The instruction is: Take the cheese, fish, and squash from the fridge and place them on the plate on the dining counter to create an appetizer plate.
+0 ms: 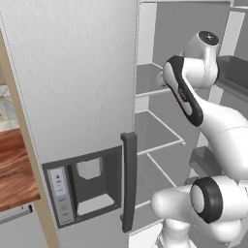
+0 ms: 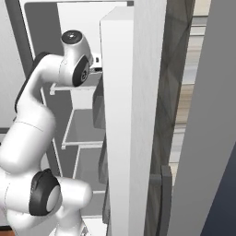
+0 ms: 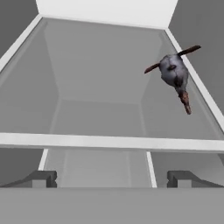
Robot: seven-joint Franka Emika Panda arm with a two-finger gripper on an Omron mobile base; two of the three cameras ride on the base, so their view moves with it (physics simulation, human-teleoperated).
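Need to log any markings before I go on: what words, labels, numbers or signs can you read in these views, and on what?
No text can be read anywhere.
Dispenser panel on the fridge door: a column of small button marks, too small and blurred to read.
Fish, fridge shelves and robot arm: no markings visible.

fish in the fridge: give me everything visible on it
The fish is a small dark grey, mottled lump with thin reddish-brown fins sticking out to both sides and a reddish tail end. In the hand view it lies on a grey fridge shelf near the side wall, untouched; the open gripper is well short of it.
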